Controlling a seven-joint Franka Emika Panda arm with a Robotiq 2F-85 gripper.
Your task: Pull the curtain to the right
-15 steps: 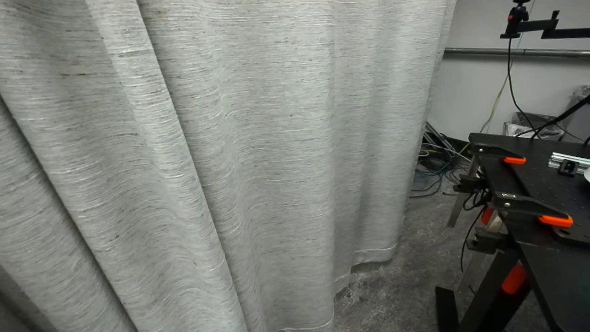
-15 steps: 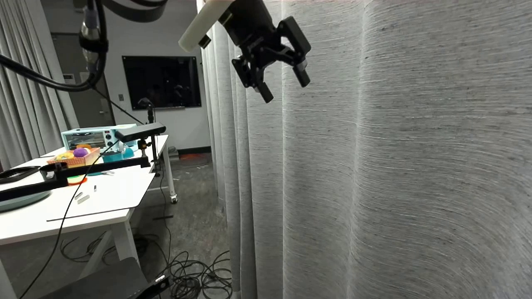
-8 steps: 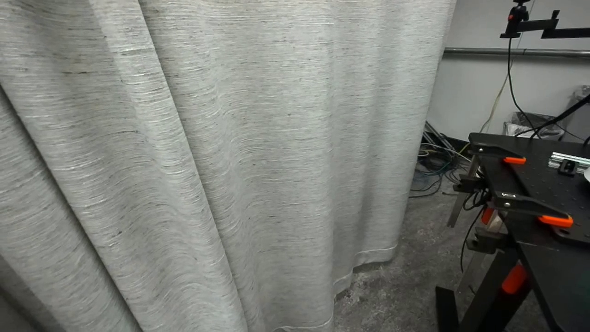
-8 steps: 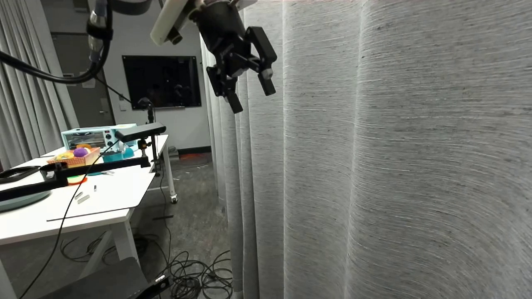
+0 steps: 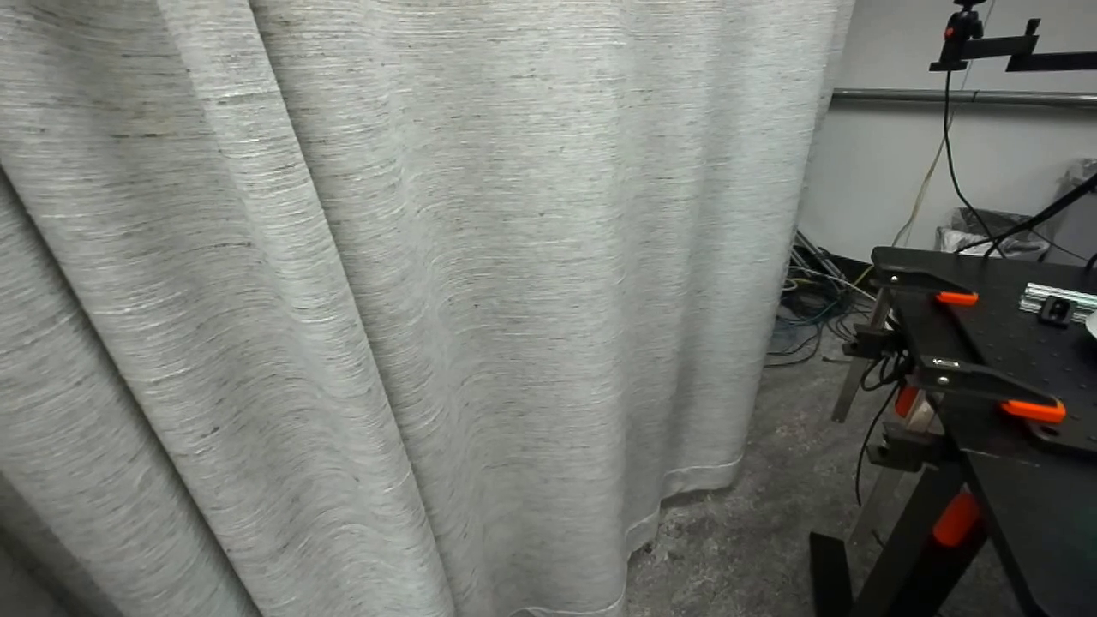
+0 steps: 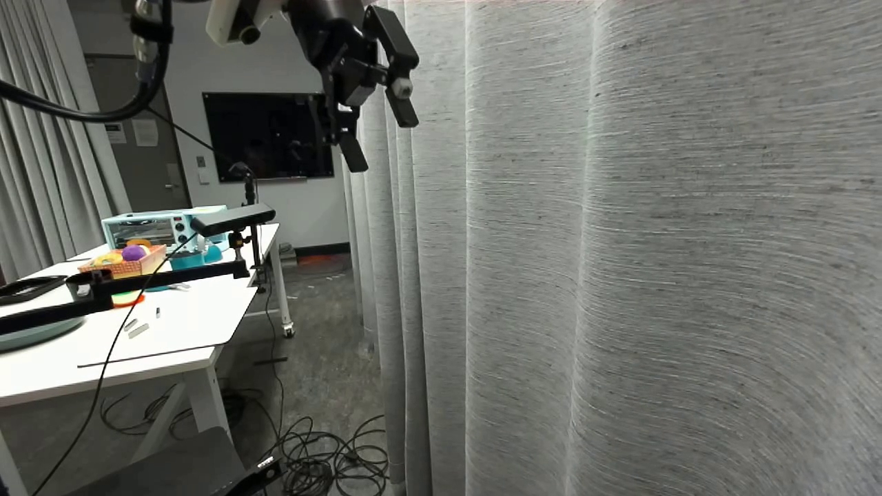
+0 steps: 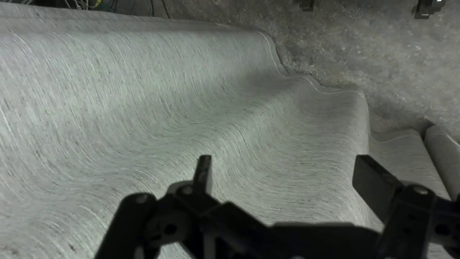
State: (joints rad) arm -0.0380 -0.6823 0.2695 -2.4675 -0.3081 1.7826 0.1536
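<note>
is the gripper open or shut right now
The gripper is open: its fingers stand wide apart in the wrist view, curtain showing through the gap; in an exterior view the fingertips are apart too.

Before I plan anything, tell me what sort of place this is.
Most likely a robotics lab or similar workroom: a robot gripper hangs open near a large curtain, orange-tipped clamps sit at the edge of a black table, and cables lie tangled on the floor.
</note>
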